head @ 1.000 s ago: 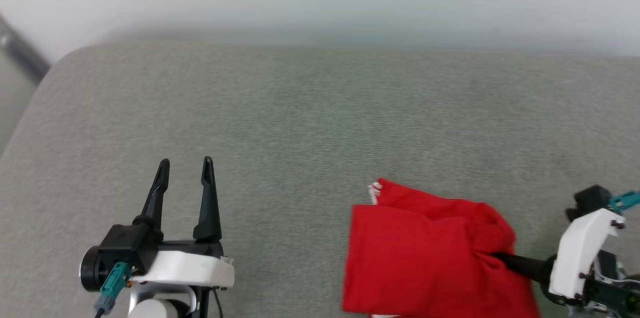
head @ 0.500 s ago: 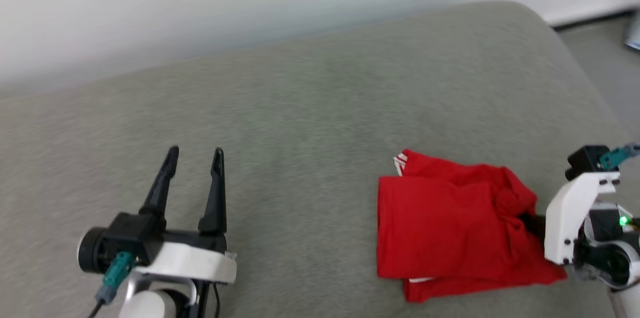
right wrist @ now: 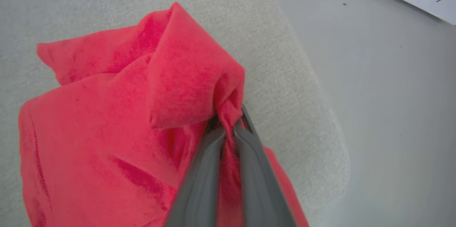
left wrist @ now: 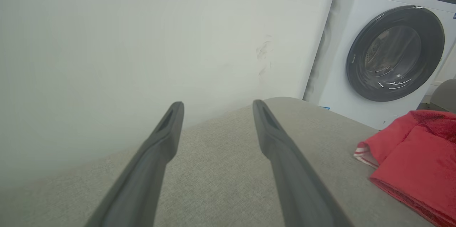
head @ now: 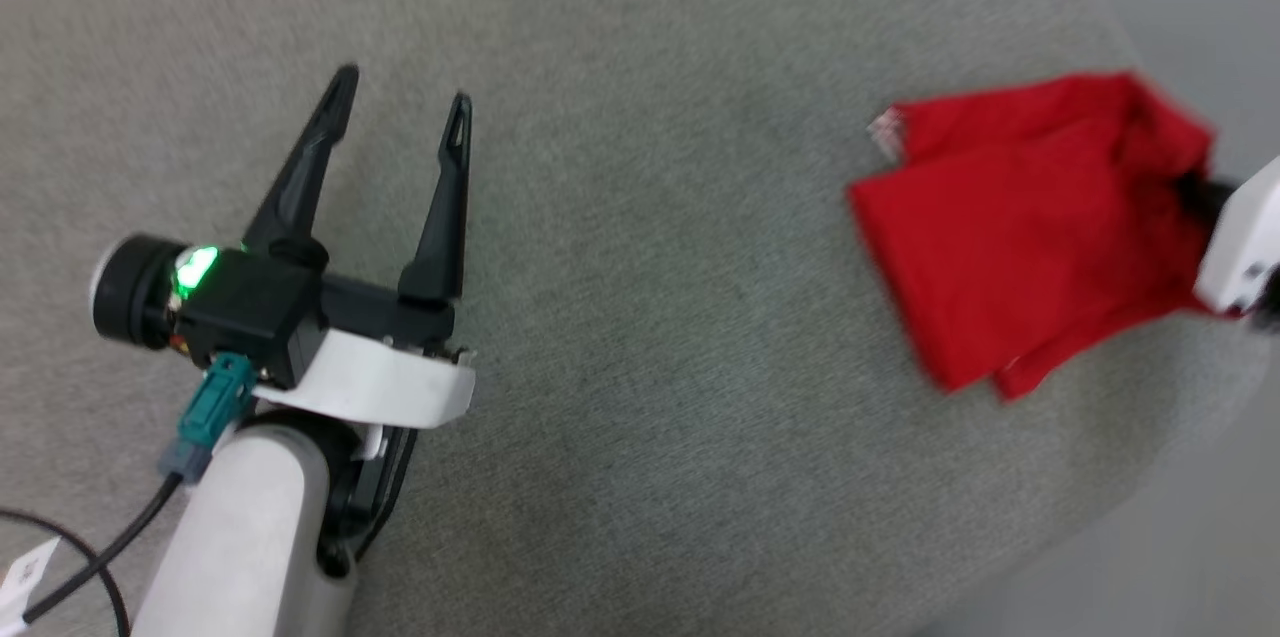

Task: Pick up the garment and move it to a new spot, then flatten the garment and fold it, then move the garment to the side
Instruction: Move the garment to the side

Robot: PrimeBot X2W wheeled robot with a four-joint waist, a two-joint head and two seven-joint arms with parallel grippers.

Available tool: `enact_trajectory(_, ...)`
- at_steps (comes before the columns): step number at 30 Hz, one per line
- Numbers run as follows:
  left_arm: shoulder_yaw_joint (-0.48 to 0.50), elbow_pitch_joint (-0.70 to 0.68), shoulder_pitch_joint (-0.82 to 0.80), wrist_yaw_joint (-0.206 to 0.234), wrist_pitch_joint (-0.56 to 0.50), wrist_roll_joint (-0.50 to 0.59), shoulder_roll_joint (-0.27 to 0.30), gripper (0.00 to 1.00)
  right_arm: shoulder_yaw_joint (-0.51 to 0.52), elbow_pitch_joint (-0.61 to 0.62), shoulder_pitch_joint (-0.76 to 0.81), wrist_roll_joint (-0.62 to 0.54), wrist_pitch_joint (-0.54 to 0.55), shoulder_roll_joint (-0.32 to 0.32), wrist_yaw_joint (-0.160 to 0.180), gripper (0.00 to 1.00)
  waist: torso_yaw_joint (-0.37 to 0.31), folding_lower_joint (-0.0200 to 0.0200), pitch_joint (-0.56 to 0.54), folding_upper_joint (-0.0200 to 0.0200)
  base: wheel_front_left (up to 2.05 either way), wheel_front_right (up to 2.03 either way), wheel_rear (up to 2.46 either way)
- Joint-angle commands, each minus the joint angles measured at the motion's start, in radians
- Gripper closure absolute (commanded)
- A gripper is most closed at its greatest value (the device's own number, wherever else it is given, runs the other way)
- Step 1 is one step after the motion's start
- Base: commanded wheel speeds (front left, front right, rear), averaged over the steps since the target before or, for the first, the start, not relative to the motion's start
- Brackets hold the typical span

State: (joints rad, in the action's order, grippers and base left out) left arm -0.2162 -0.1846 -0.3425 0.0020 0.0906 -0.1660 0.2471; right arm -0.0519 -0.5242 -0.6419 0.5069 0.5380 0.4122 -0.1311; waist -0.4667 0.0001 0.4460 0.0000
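Bright, even light, faint shadows. Motion blur smears the head view, worst on the garment at right; the wrist views' bottom edges look soft.

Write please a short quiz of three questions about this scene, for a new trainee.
1. True or false: the left gripper holds the garment.
2. Which appliance stands beyond the grey cushion? A) oven B) washing machine C) fridge
3. Fill the gap: the right gripper is shut on the ___.
Key: 1 false, its jaws stand open and empty; 2 B; 3 garment.
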Motion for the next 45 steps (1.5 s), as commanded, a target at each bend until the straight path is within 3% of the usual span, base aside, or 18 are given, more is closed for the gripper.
enact_trajectory(1, -0.010, -0.016, -0.044, -0.009, -0.011, 0.013, 0.009, 0.00, 0.027, -0.041, -0.059, -0.013, -0.046, 0.027, 0.001, 1.00, 0.018, -0.0001, 0.139, 0.0000, 0.00, 0.00, 0.00)
enact_trajectory(8, -0.034, -0.063, -0.136, -0.026, -0.049, 0.048, 0.027, 0.00, 0.111, -0.179, -0.198, -0.045, -0.168, 0.079, 0.001, 1.00, 0.065, -0.0001, 0.255, 0.0000, 0.00, 0.00, 0.00)
enact_trajectory(14, -0.042, -0.102, -0.178, -0.036, -0.076, 0.062, 0.047, 0.00, 0.147, -0.315, -0.280, -0.086, -0.267, 0.062, 0.001, 1.00, 0.088, -0.0001, 0.313, 0.0000, 0.00, 0.00, 0.00)
enact_trajectory(15, -0.042, -0.105, -0.178, -0.035, -0.077, 0.063, 0.048, 0.00, 0.155, -0.338, -0.290, -0.089, -0.287, 0.058, 0.001, 0.96, 0.090, -0.0001, 0.315, 0.0000, 0.00, 0.00, 0.00)
enact_trajectory(16, -0.042, -0.108, -0.176, -0.033, -0.077, 0.063, 0.048, 0.00, 0.163, -0.363, -0.296, -0.095, -0.302, 0.052, 0.001, 0.67, 0.092, -0.0001, 0.316, 0.0000, 0.00, 0.00, 0.00)
enact_trajectory(17, -0.042, -0.107, -0.174, -0.031, -0.077, 0.063, 0.050, 0.00, 0.166, -0.388, -0.301, -0.103, -0.315, 0.049, 0.001, 0.51, 0.093, -0.0001, 0.315, 0.0000, 0.00, 0.00, 0.00)
enact_trajectory(18, -0.042, -0.105, -0.170, -0.030, -0.075, 0.061, 0.050, 0.00, 0.168, -0.407, -0.305, -0.109, -0.333, 0.049, 0.001, 0.00, 0.095, -0.0001, 0.312, 0.0000, 0.00, 0.00, 0.00)
enact_trajectory(25, -0.041, -0.067, -0.124, -0.013, -0.038, 0.037, 0.037, 0.00, 0.184, -0.477, -0.281, -0.193, -0.503, 0.093, 0.001, 0.00, 0.100, -0.0001, 0.226, 0.0000, 0.00, 0.00, 0.00)
enact_trajectory(33, -0.005, 0.003, 0.033, 0.037, 0.031, -0.020, 0.009, 0.00, 0.166, -0.423, -0.147, -0.254, -0.665, 0.093, 0.001, 0.00, 0.112, -0.0001, 0.037, 0.0000, 0.00, 0.00, 0.00)
enact_trajectory(39, 0.013, 0.056, 0.140, 0.064, 0.073, -0.072, -0.024, 0.00, 0.156, -0.293, 0.017, -0.253, -0.717, 0.034, 0.001, 0.00, 0.155, -0.0001, -0.095, 0.0000, 0.00, 0.00, 0.00)
enact_trajectory(45, 0.016, 0.115, 0.211, 0.079, 0.105, -0.113, -0.058, 0.00, 0.128, -0.093, 0.197, -0.230, -0.686, -0.062, 0.001, 0.00, 0.221, -0.0001, -0.207, 0.0000, 0.00, 0.00, 0.00)
